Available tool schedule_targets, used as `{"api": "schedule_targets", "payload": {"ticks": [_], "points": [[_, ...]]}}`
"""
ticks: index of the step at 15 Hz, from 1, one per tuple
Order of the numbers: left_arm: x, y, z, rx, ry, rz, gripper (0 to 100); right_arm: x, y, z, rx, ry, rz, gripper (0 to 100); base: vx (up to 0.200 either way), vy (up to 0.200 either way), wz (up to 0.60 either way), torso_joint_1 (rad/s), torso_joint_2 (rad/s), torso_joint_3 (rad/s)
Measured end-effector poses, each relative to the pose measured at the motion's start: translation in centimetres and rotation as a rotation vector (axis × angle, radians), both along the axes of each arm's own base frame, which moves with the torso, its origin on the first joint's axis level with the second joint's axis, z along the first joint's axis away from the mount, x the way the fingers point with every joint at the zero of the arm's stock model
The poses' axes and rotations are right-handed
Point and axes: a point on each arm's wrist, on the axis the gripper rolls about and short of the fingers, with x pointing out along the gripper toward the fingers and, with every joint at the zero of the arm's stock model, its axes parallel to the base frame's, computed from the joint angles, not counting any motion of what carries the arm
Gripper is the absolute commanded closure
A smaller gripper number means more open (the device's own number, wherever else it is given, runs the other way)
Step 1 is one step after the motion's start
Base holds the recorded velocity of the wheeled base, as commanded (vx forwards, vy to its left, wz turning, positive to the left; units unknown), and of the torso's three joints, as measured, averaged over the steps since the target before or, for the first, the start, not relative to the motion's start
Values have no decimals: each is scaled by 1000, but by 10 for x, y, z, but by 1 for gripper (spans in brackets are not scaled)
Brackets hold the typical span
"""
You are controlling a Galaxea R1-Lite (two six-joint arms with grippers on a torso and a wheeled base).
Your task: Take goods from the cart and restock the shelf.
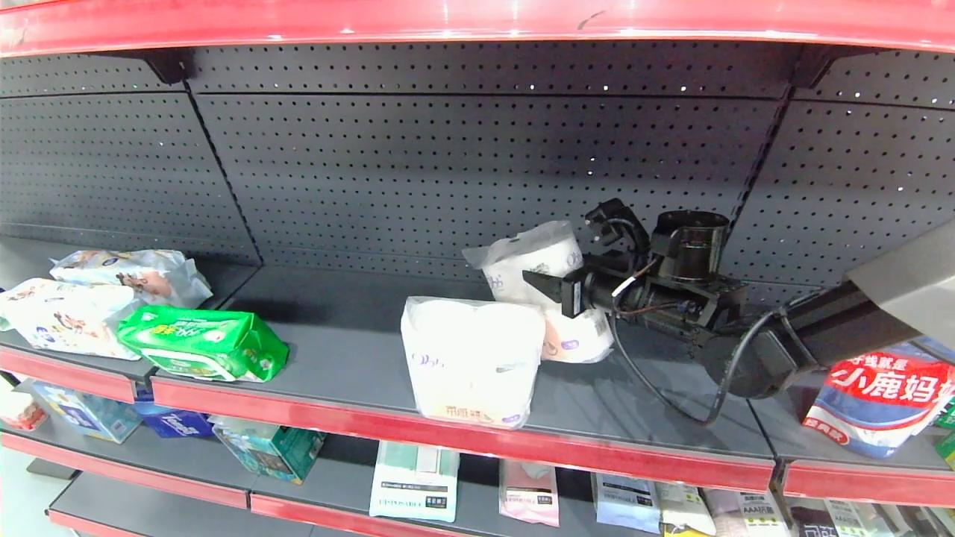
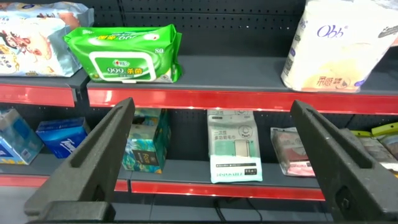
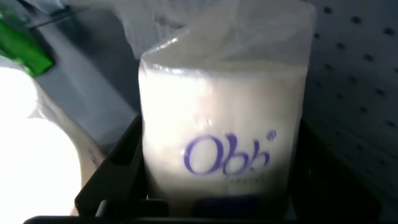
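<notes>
Clamping the tissue pack from both sides, the right gripper holds it upright between its fingers on the shelf, just behind a second white pack. The left gripper hangs spread wide, facing the lower shelves.

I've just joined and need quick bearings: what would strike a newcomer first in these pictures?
The right gripper holds a white tissue pack at the middle of the grey shelf, just behind a second white pack standing at the front edge. A bright green wipes pack lies further left on the same shelf.
</notes>
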Motion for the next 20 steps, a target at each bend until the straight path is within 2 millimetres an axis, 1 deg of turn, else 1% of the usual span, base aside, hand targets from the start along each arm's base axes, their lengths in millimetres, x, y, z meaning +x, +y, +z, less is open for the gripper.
{"api": "schedule_targets", "payload": {"ticks": [3,5,8,11,13,17,20], "points": [[0,0,0,-1,0,0,0,8,14,-4,24,-12,26,100,0,0,0,0,0,0],[0,0,0,0,0,0,0,10,15,-8,11,-13,28,100,0,0,0,0,0,0],[0,0,0,0,0,0,0,8,3,-22,-28,21,19,100,0,0,0,0,0,0],[0,0,0,0,0,0,0,4,-17,-38,-113,40,54,100,0,0,0,0,0,0],[0,0,0,0,0,0,0,5,-25,-43,-135,46,54,100,0,0,0,0,0,0],[0,0,0,0,0,0,0,7,-32,-48,-147,39,119,100,0,0,0,0,0,0],[0,0,0,-1,0,0,0,14,-29,-49,-131,23,188,100,0,0,0,0,0,0]]}}
